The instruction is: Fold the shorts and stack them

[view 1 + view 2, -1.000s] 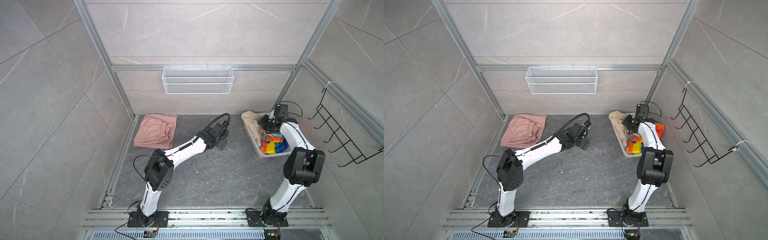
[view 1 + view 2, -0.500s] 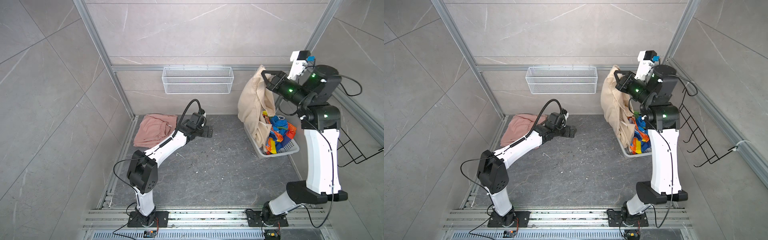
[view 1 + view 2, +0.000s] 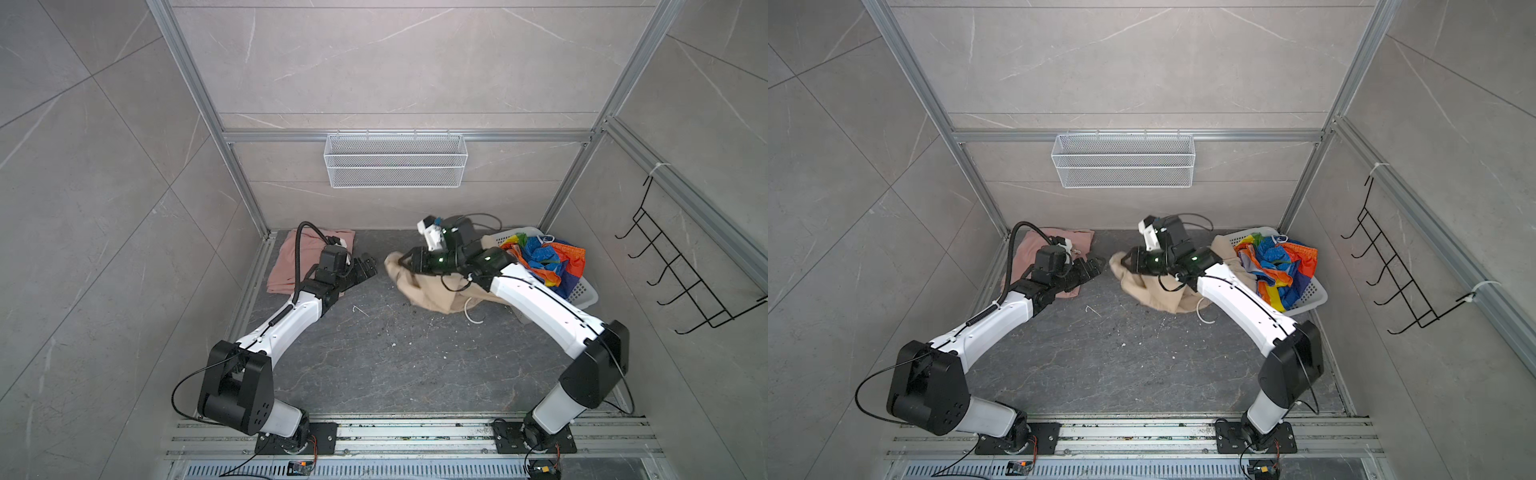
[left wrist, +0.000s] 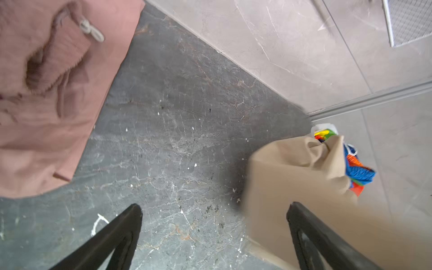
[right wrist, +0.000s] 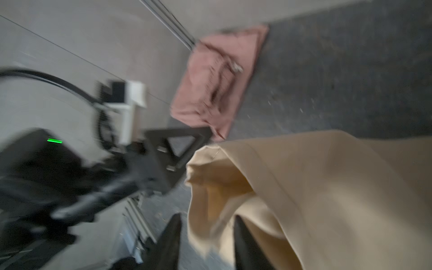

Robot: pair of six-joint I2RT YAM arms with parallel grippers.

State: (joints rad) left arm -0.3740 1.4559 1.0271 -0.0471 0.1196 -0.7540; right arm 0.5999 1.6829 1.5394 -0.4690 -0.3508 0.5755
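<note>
The beige shorts (image 3: 428,291) (image 3: 1150,291) hang crumpled in the air over the dark floor at mid-right, trailing back to the white basket (image 3: 582,293). My right gripper (image 3: 405,264) (image 5: 208,216) is well above the floor at their left end, jaws parted, with a loose beige fold (image 5: 327,187) between the fingers. The rainbow-striped shorts (image 3: 544,257) (image 3: 1275,262) are heaped in the basket. The salmon-pink shorts (image 3: 286,266) (image 4: 46,105) lie folded at the back left. My left gripper (image 3: 368,266) (image 4: 215,207) is wide open just right of them, facing the beige shorts (image 4: 292,168), holding nothing.
A white wire basket (image 3: 395,160) hangs on the back wall. A black hook rack (image 3: 681,274) hangs on the right wall. A white drawstring (image 3: 471,311) trails from the beige shorts over the floor. Both arm bases stand on the front rail.
The right arm came down from high above the basket and carried the beige shorts out over the floor; its jaws have parted. The left gripper shifted left toward the salmon-pink shorts.
</note>
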